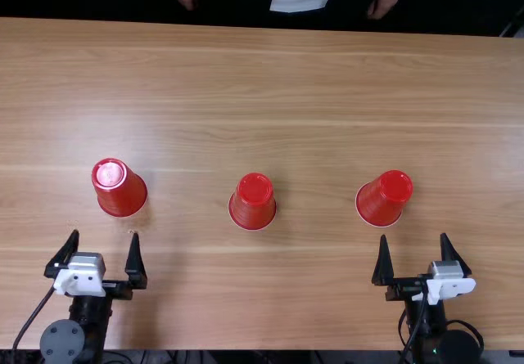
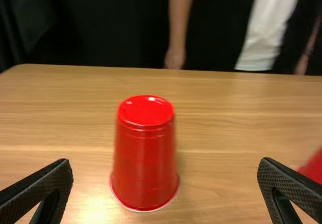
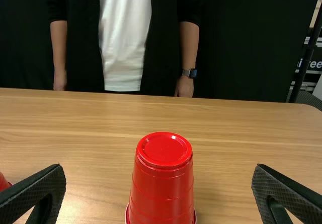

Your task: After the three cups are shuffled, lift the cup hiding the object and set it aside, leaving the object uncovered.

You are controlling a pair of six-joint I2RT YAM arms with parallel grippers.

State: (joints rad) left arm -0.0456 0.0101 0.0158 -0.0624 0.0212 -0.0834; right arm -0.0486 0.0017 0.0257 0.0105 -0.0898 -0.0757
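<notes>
**Three cups down, none lifted yet**

Status: nothing of the lift is done. All three red cups stand upside down in a row on the table (image 1: 262, 94), rims flat on the wood. Taking the middle cup (image 1: 252, 202) as reference, the left cup (image 1: 119, 188) is well to its left and the right cup (image 1: 385, 198) well to its right. No cup is raised or tipped, and none has been set aside.

The object is not visible. By the task it should be under one of the three, but I can't tell which from these views.

To do, as I read it: pick the cup, close on it, lift, and put it down clear of the object.

Jaws:
- Left gripper (image 1: 103, 237): spread wide, holding nothing. It sits left of the middle cup and nearer the table's near edge. The left cup stands just past its fingertips, roughly centred on the gap, with no contact.
- Right gripper (image 1: 413, 238): also spread wide and empty, mirrored to the right of the middle cup. The right cup is just ahead of its tips, centred, not touching.

The middle cup has neither gripper lined up on it (either arm would need to swing inward).
</notes>
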